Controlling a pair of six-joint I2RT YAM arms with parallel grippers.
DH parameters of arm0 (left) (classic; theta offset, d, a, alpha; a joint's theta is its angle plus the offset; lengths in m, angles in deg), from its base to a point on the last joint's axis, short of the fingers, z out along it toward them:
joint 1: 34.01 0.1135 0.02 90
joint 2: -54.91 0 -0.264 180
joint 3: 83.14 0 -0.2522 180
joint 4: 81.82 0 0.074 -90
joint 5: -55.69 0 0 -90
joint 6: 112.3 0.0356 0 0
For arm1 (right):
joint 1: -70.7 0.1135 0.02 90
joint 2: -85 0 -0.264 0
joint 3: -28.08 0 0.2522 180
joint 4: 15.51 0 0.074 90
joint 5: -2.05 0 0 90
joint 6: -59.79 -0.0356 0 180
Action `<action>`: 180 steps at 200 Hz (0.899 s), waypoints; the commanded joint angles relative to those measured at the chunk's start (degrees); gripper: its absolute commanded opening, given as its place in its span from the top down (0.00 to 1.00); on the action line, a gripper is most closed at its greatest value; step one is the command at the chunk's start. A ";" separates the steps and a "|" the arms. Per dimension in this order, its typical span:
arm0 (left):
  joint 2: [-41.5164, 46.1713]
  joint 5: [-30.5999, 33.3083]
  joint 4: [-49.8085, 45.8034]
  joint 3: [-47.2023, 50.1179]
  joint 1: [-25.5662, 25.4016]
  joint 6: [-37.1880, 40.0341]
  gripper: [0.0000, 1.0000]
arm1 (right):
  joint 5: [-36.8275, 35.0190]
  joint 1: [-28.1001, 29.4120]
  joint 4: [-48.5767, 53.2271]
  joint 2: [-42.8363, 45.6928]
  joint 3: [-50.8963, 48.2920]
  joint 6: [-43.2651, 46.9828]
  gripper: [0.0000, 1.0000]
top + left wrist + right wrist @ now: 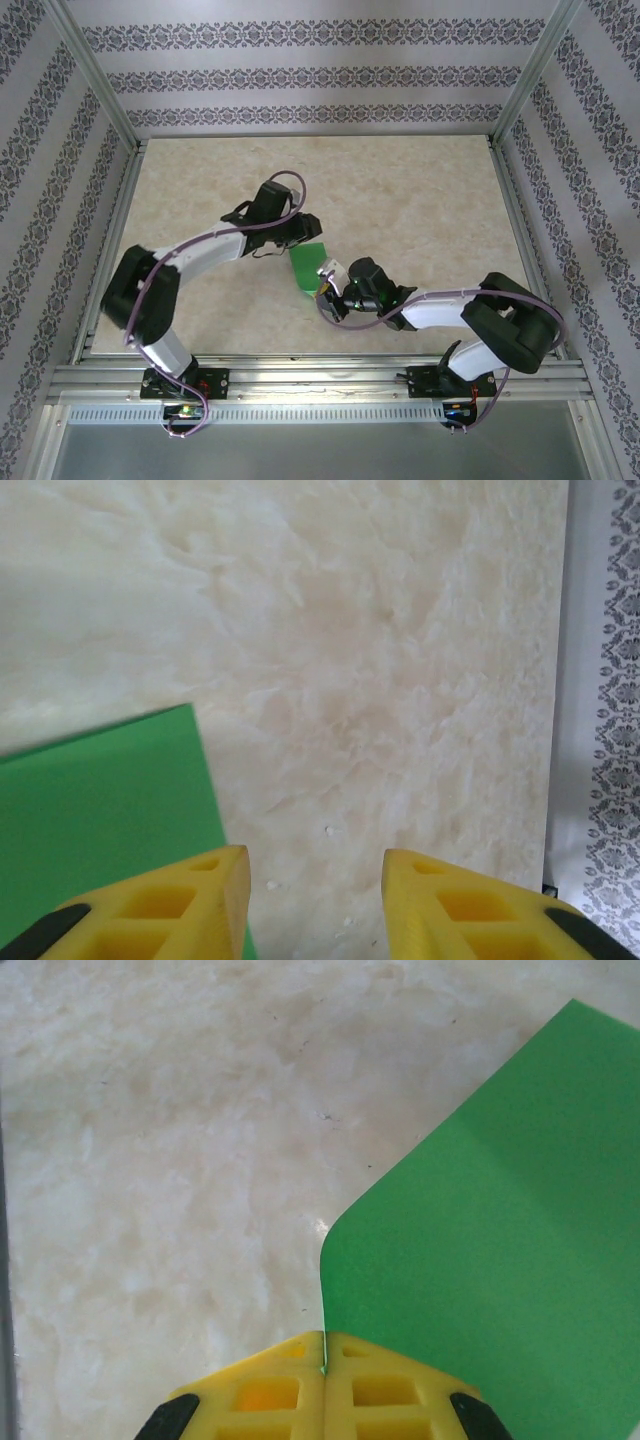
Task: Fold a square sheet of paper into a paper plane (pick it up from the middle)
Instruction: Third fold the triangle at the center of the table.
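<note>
Near edge, top view: a grey metal rail (320,372) carries both arm bases. The right arm bends in from the right and low over the table. The right gripper (326,290) is at the near end of the thin bright green square sheet of paper (308,265).

Right wrist view: the right gripper (325,1338) has its yellow fingers (270,1390) pressed together, pinching the sheet's edge between the tips. From the pinch the square sheet of paper (500,1240) spreads up and to the right, with one rounded curl beside the grip. A faint change of shade runs across it; whether that is a crease can't be told.

The sheet lies around the middle of the beige marbled tabletop (420,200), between the two grippers.

Farther out, the left arm arcs in from the left and the left gripper (303,233) is at the sheet's far end. Left wrist view: the left gripper (315,865) has its yellow fingers (200,900) spread apart, with bare table in the gap and nothing gripped. One finger overlaps the corner of the sheet (100,800); contact can't be told.

Far side: grey-and-white patterned walls (300,75) close off the table's back and sides.
</note>
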 commanded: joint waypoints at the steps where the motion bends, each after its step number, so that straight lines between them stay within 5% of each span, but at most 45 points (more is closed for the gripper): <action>1: -5.26 -4.41 -3.94 -3.17 0.82 3.97 0.65 | 7.22 -1.47 -0.08 -1.92 2.05 -6.11 1.00; 83: -15.57 -5.42 -4.55 -1.59 0.73 5.49 0.79 | 15.37 -6.91 1.85 -5.38 5.13 -14.82 1.00; 180: -16.20 -6.17 -0.07 3.94 0.64 4.20 0.81 | 21.71 -12.50 5.36 -13.67 10.81 -23.75 1.00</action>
